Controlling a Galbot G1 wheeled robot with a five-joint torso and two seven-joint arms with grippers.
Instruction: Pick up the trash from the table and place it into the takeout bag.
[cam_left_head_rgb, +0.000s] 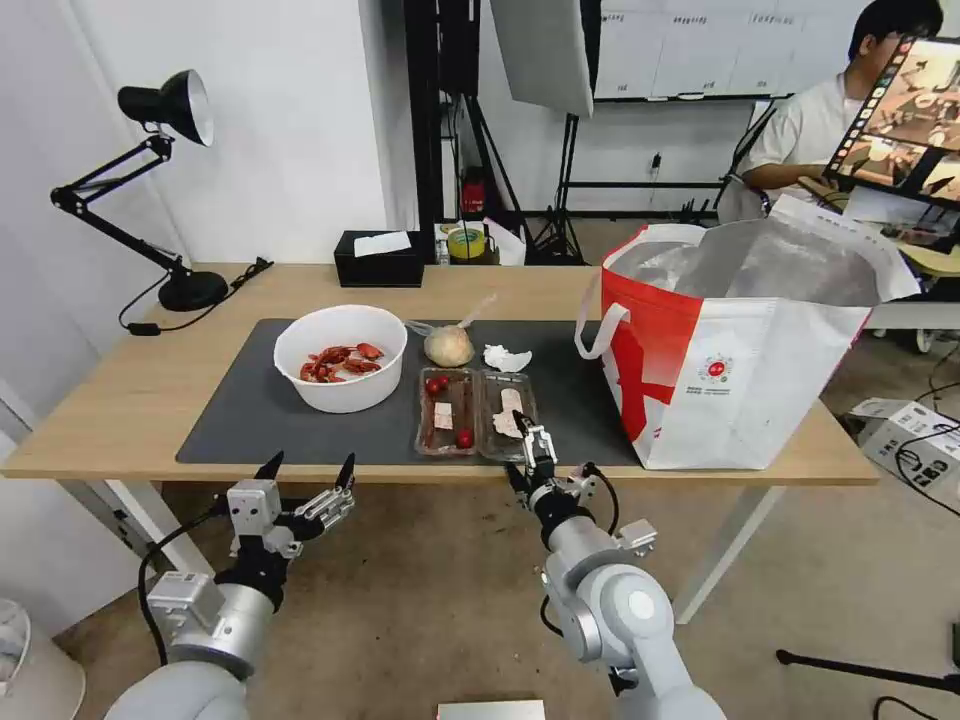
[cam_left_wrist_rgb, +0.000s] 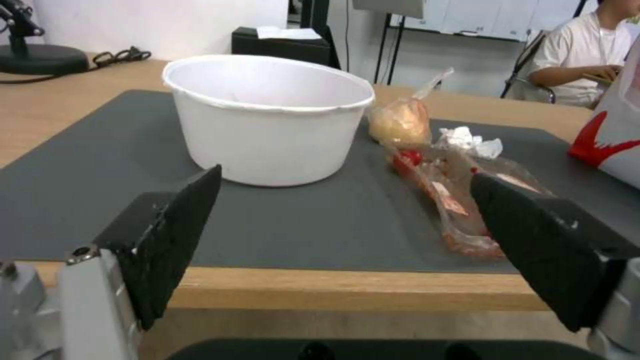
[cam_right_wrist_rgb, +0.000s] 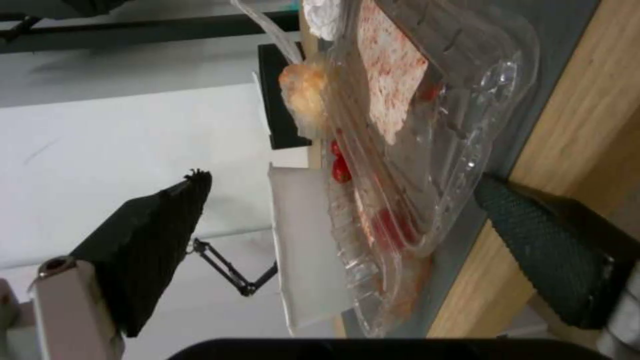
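Note:
On the dark grey mat (cam_left_head_rgb: 250, 410) of the table (cam_left_head_rgb: 120, 400) stand a white bowl (cam_left_head_rgb: 340, 358) of red crayfish shells, a knotted clear bag (cam_left_head_rgb: 449, 345) with a beige lump, a crumpled tissue (cam_left_head_rgb: 507, 358) and an open clear tray (cam_left_head_rgb: 475, 412) with cherry tomatoes. The takeout bag (cam_left_head_rgb: 740, 350) stands open at the table's right end. My right gripper (cam_left_head_rgb: 532, 440) is open and turned on its side at the tray's near edge; the tray (cam_right_wrist_rgb: 427, 125) lies between its fingers (cam_right_wrist_rgb: 547, 240), untouched. My left gripper (cam_left_head_rgb: 310, 470) hangs open just above table height in front of the front edge, facing the bowl (cam_left_wrist_rgb: 267, 120).
A black desk lamp (cam_left_head_rgb: 170, 200) stands at the back left of the table, with its cable on the wood. A black tissue box (cam_left_head_rgb: 378, 258) sits at the far edge behind the bowl. Cardboard boxes (cam_left_head_rgb: 910, 435) and cables lie on the floor to the right.

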